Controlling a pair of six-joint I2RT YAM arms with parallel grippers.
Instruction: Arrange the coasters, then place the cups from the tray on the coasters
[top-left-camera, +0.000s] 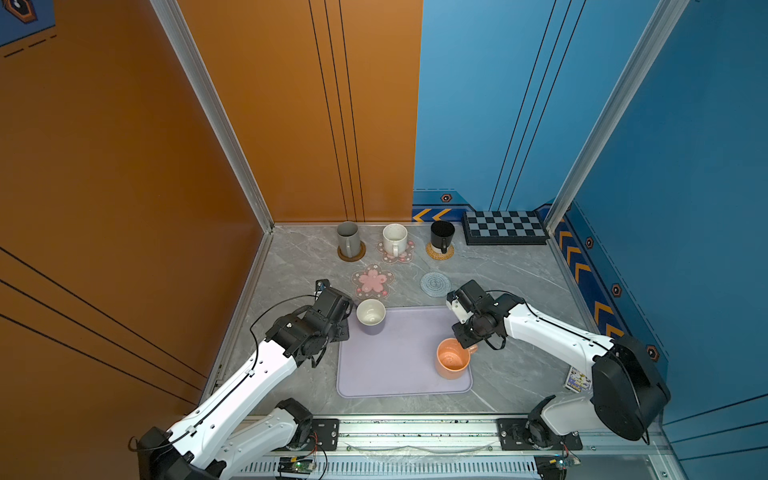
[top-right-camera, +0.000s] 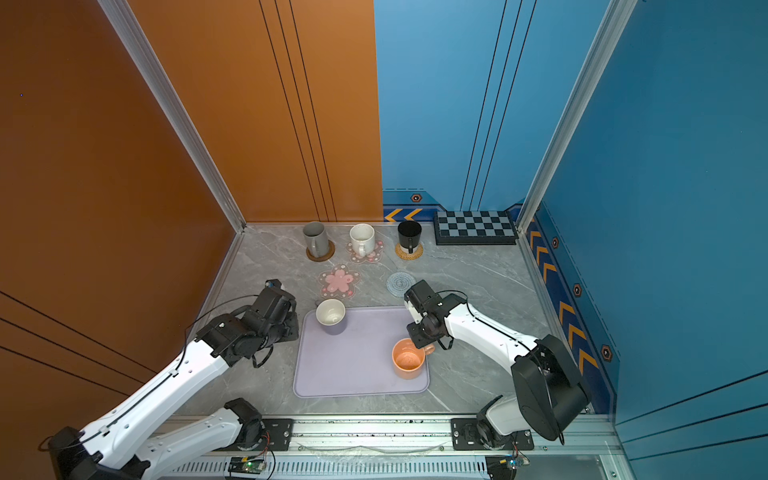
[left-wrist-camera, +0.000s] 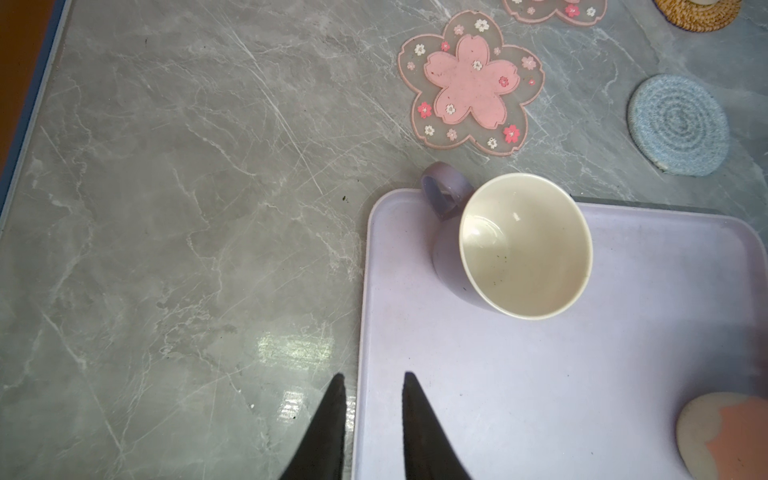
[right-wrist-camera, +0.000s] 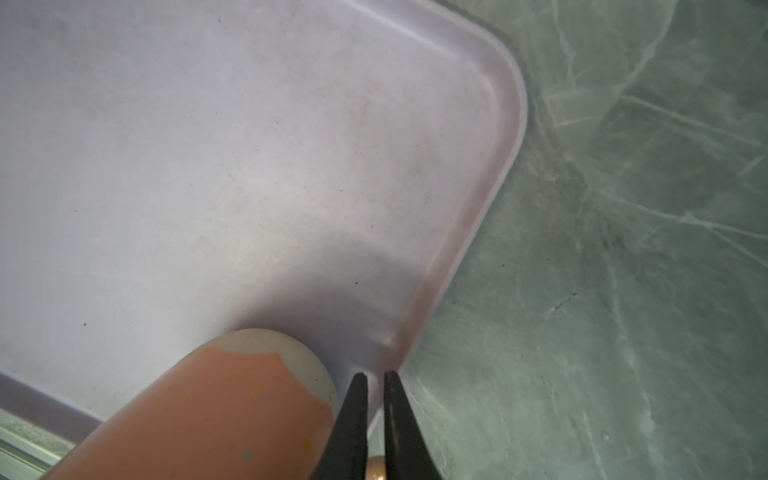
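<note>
Tally: 5 cups, 5 coasters, 1 tray (top-left-camera: 399, 365), 1 checkered board (top-left-camera: 504, 227) in the back-right corner of the table (top-left-camera: 519, 286).

3 cups sit on coasters, in a row along the back wall:
- grey mug (top-left-camera: 348, 237) on wooden coaster (top-left-camera: 353, 258)
- white mug (top-left-camera: 395, 239) on flower coaster (top-left-camera: 406, 255)
- black mug (top-left-camera: 441, 235) on rattan coaster (top-left-camera: 434, 254)

2 coasters are bare, mid-table, just beyond the tray: second flower coaster (top-left-camera: 372, 281) on the left, woven coaster (top-left-camera: 435, 284) on the right.

2 cups are on the tray. The lavender mug (top-left-camera: 371, 316) is upright in the far-left corner, handle poking out over the rim. The orange mug (top-left-camera: 452, 359) is in the near-right corner.

Right gripper (right-wrist-camera: 375, 374): fingers pinched nearly together on the orange mug's handle; a sliver of handle shows between them in the wrist view. Can't tell if the mug's base is off the tray.

Left gripper (left-wrist-camera: 374, 376): jaws a little apart, nothing between them, hanging over the tray's left edge, short of the lavender mug.
</note>
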